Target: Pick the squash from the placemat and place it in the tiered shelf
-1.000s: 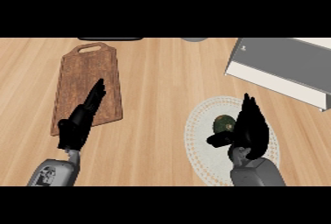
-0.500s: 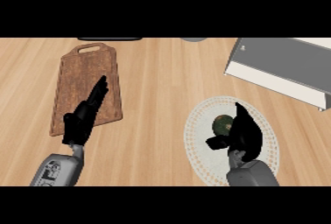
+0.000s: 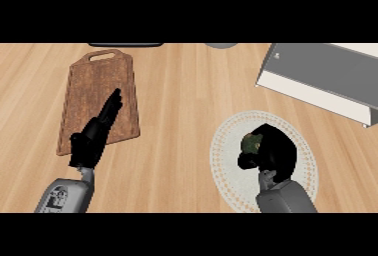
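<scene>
A dark green squash [image 3: 252,143] lies on the round white placemat [image 3: 229,175] at the lower right. My right hand [image 3: 275,151] sits over it with fingers and thumb curled round it, so only the squash's left side shows. The grey and white tiered shelf [image 3: 317,80] stands at the upper right, apart from the placemat. My left hand [image 3: 96,134] rests open over the wooden cutting board [image 3: 88,90] at the left, fingers straight and pointing away.
A dark flat object [image 3: 125,44] and a grey round object [image 3: 220,45] peek in at the counter's far edge. Bare wooden counter [image 3: 184,100] lies between the board, the placemat and the shelf.
My right hand's fingers, straight a second ago, have curled down round the squash. The left hand has stayed in place.
</scene>
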